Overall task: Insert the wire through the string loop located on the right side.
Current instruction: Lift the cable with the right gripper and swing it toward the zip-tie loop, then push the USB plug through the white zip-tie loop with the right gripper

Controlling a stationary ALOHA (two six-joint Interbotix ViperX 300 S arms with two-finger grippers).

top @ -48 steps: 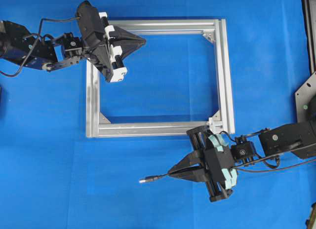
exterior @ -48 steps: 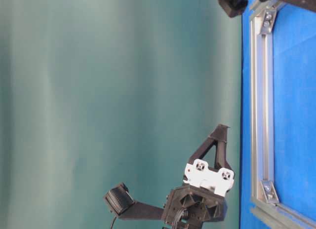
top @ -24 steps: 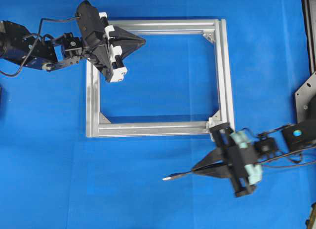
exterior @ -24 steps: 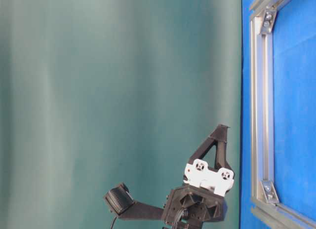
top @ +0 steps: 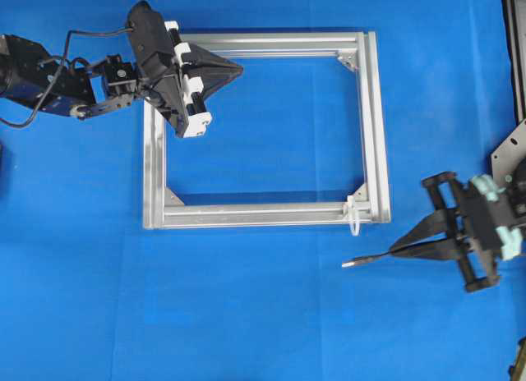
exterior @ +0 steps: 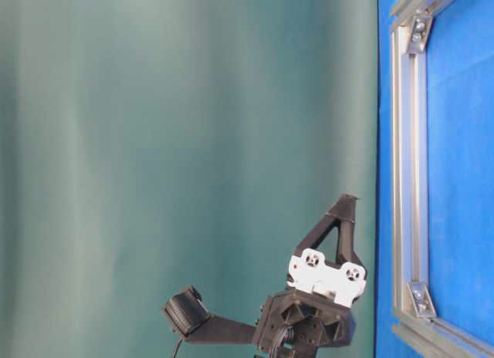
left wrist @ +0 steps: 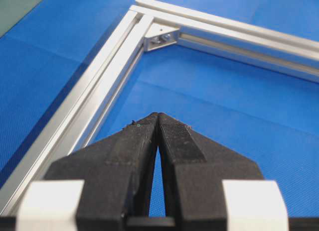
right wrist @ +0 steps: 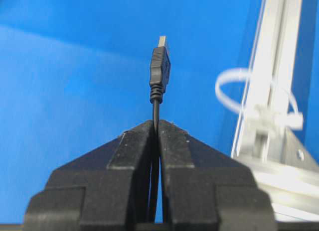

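My right gripper (top: 397, 251) is shut on the black wire (top: 374, 258) at the right edge of the overhead view. The wire's plug tip (top: 349, 263) points left and lies below and a little left of the frame's lower right corner. In the right wrist view the wire (right wrist: 160, 66) sticks straight out of the shut right gripper (right wrist: 156, 122). The white string loop (right wrist: 217, 89) hangs off the frame to the plug's right, apart from it. From overhead the string loop (top: 353, 221) sits at that corner. My left gripper (top: 240, 68) (left wrist: 158, 115) is shut and empty over the frame's top left part.
The silver aluminium frame (top: 374, 126) (left wrist: 99, 101) (right wrist: 271, 66) lies flat on the blue mat. A black and silver fixture (top: 509, 163) stands at the right edge. In the table-level view the left gripper (exterior: 351, 197) hovers beside the frame (exterior: 407, 142).
My right gripper has carried the wire to the right, from under the frame's bottom rail out past its lower right corner. The left arm has not moved.
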